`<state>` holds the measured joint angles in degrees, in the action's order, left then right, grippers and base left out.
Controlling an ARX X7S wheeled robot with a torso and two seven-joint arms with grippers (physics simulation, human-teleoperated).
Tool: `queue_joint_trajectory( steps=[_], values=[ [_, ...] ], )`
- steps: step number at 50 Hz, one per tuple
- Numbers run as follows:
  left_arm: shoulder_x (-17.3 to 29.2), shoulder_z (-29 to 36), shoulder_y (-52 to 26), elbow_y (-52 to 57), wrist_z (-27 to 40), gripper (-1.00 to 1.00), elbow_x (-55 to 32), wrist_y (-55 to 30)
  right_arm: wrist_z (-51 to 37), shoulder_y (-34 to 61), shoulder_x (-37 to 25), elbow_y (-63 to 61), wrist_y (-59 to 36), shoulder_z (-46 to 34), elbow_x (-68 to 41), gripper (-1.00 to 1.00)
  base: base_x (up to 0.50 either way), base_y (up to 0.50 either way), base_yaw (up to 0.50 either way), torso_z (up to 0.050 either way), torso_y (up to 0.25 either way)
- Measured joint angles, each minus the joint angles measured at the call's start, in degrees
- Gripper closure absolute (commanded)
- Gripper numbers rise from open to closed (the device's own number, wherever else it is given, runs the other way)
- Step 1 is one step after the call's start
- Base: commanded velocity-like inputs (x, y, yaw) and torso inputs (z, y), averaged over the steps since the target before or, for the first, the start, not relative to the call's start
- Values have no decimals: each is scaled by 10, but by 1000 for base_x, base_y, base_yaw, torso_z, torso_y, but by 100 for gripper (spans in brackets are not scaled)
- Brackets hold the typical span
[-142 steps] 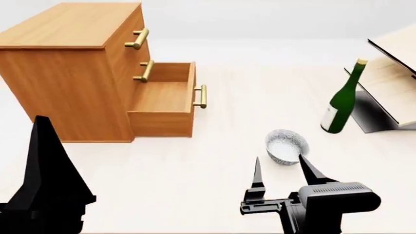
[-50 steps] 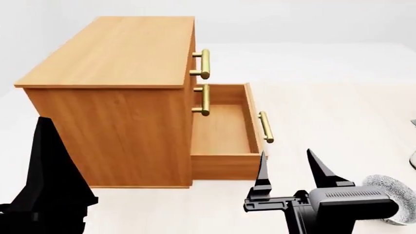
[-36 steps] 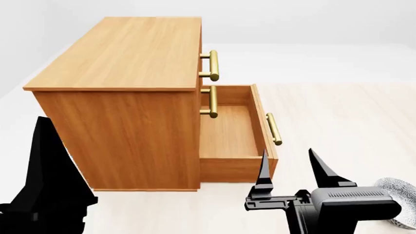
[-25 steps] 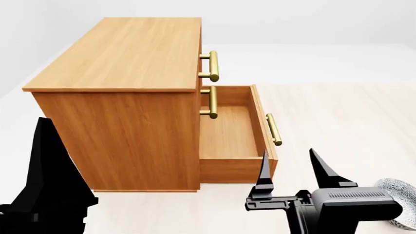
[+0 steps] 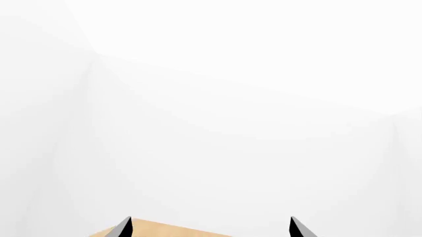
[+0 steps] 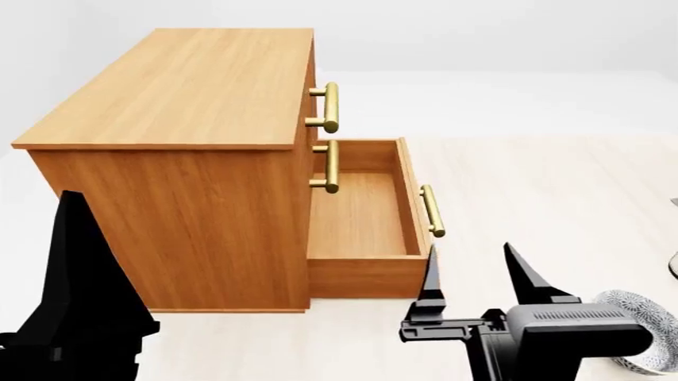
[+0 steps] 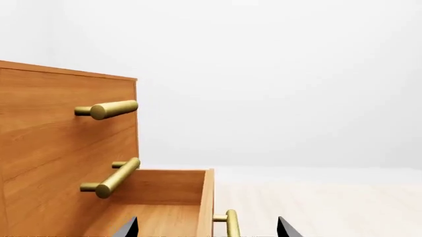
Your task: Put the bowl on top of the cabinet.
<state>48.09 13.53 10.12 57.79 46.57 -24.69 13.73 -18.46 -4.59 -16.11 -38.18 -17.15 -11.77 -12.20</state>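
Note:
The cabinet [image 6: 180,87] is an orange-brown chest with gold bar handles; it fills the left and middle of the head view, its flat top bare. Its bottom drawer [image 6: 360,214] stands pulled out and holds nothing. The bowl [image 6: 649,311], white with blue-grey patterning, sits on the floor at the lower right edge, partly hidden behind my right arm. My right gripper [image 6: 469,266] is open just in front of the drawer, apart from the bowl. In the right wrist view the right gripper [image 7: 207,231] frames the drawer handle [image 7: 231,224]. My left gripper [image 5: 209,229] is open and holds nothing.
Pale wood floor [image 6: 551,190] stretches right of the cabinet, with a white wall behind. The open drawer juts out toward my right gripper. My left arm [image 6: 79,302] is a black shape at the lower left, in front of the cabinet's side. The left wrist view shows mostly white wall.
The head view has swung from the bowl, bottle and rack toward the cabinet. In the last half second the cabinet slid slightly left in view and more of the bowl shows. Both grippers stay open.

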Motion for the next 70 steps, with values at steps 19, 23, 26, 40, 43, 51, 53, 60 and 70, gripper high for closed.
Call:
queue_joint_trajectory(
  steps=[19, 23, 26, 40, 43, 51, 53, 60, 70],
  values=[
    [4, 5, -3, -1, 5, -100, 2, 3, -10, 4, -5, -1, -6, -7, 2, -100, 0, 0, 0, 0, 0],
    [4, 8, -4, -1, 6, -100, 3, 3, -13, 5, -5, -3, -10, -5, -2, -100, 0, 0, 0, 0, 0],
    [5, 9, -4, -1, 7, -100, 4, 3, -18, 6, -6, -6, -19, -2, -6, -100, 0, 0, 0, 0, 0],
    [6, 17, -8, -4, 8, -100, 5, 3, -55, 26, -18, -40, -126, 27, -25, -100, 0, 0, 0, 0, 0],
    [6, 18, -9, -5, 8, -100, 5, 4, -63, 31, -22, -51, -154, 39, -33, -100, 0, 0, 0, 0, 0],
    [7, 20, -10, -6, 9, -100, 6, 6, -85, 41, -36, -82, -230, 71, -51, -100, 0, 0, 0, 0, 0],
    [7, 21, -10, -6, 9, -100, 7, 6, -89, 43, -40, -90, -248, 79, -56, -100, 0, 0, 0, 0, 0],
    [8, 22, -11, -6, 11, -100, 8, 5, -105, 54, -54, -119, -312, 108, -71, -100, 0, 0, 0, 0, 0],
    [10, 25, -11, -6, 13, -100, 9, 6, -123, 65, -67, -154, -401, 160, -99, -100, 0, 0, 0, 0, 0]
  ],
)
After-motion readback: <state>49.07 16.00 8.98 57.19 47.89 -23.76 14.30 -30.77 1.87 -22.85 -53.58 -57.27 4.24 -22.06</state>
